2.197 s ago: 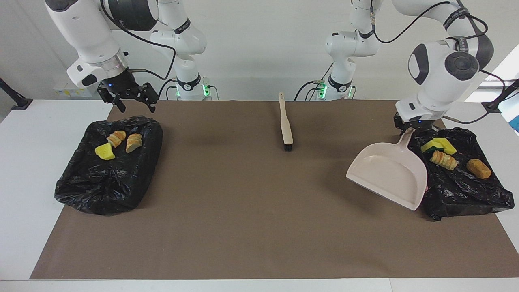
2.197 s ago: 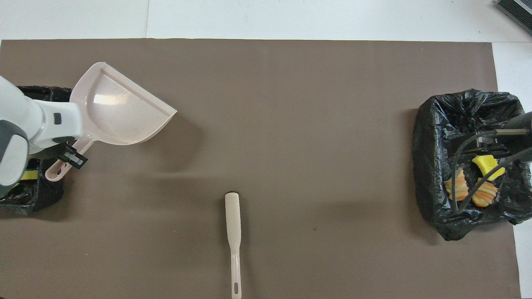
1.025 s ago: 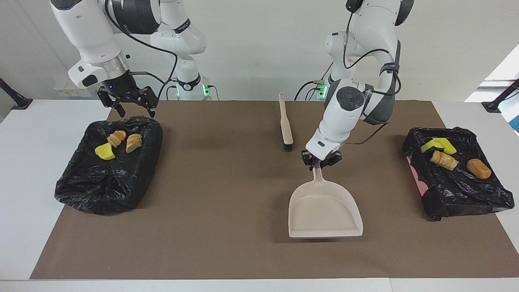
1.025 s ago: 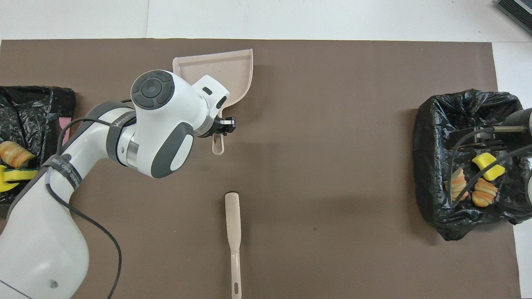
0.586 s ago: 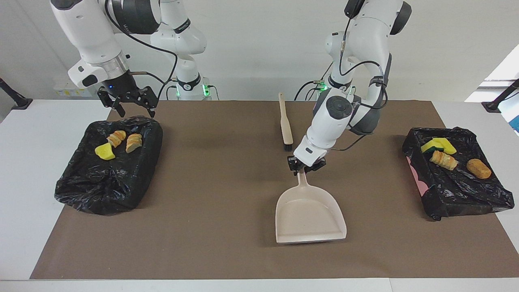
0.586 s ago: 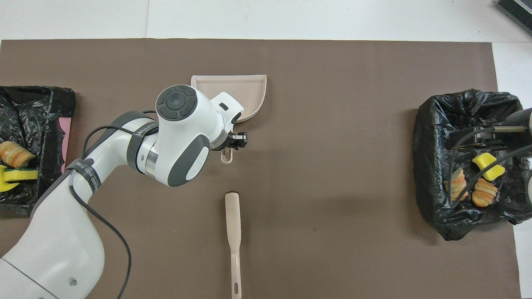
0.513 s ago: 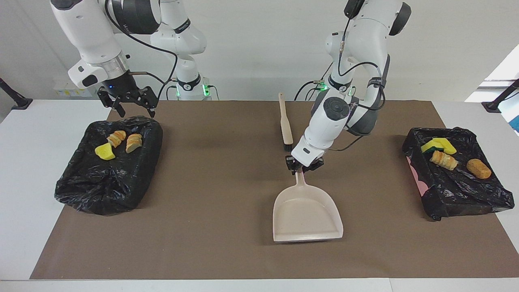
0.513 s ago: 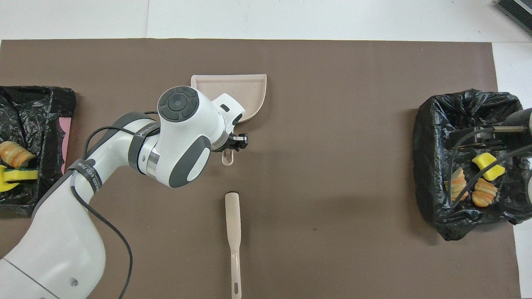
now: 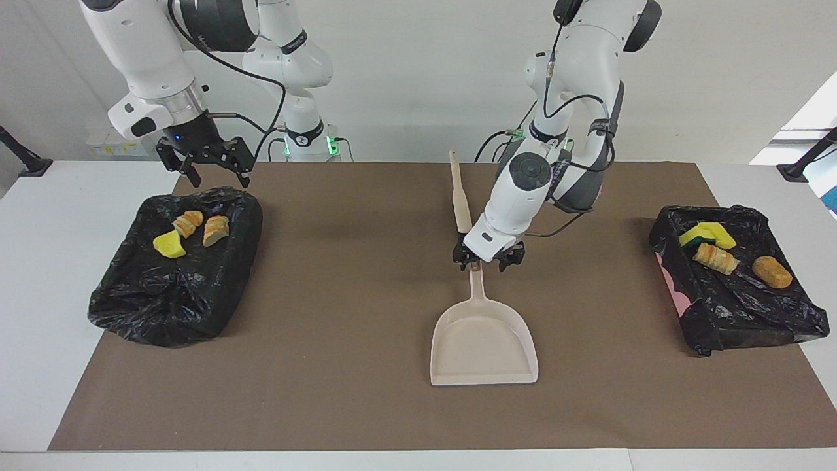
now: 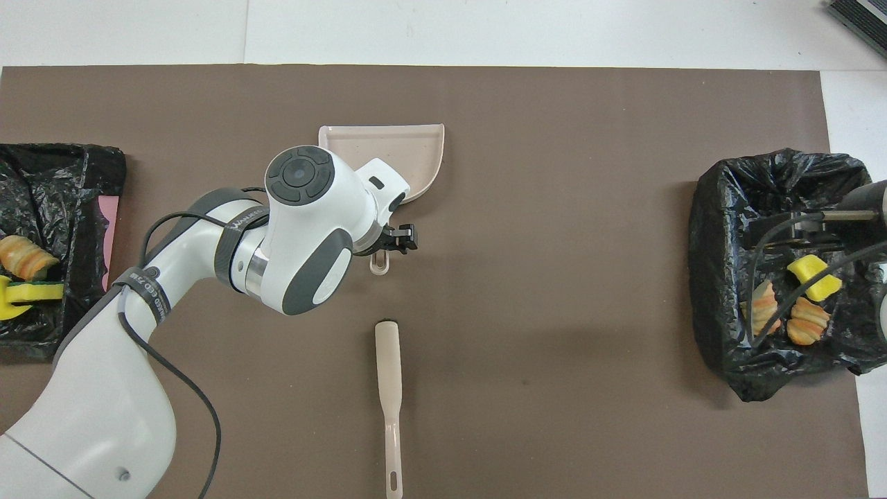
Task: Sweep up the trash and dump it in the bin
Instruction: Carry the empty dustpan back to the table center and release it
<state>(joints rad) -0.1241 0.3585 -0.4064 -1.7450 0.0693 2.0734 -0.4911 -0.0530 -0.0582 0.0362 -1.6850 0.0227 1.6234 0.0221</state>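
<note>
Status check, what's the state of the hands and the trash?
Left hand open over dustpan handle. Right hand open above bin. Trash bagged. Nothing blocking.

trash (image 9: 189, 232) in bins (image 9: 163, 307), dustpan (image 9: 484, 343) between

In the overhead view the left arm hides the dustpan's (image 10: 416, 149) handle and near corner below the left end effector (image 10: 391, 244). The picture's edge cuts the bin (image 10: 41, 180) toward that arm's end of the surface. Cables cross the trash (image 10: 812, 276) under the right end effector (image 10: 797, 235).

We saw the left gripper (image 10: 393, 242) spread over the dustpan (image 10: 416, 149) handle, the brush (image 10: 389, 374) nearer the robots.
</note>
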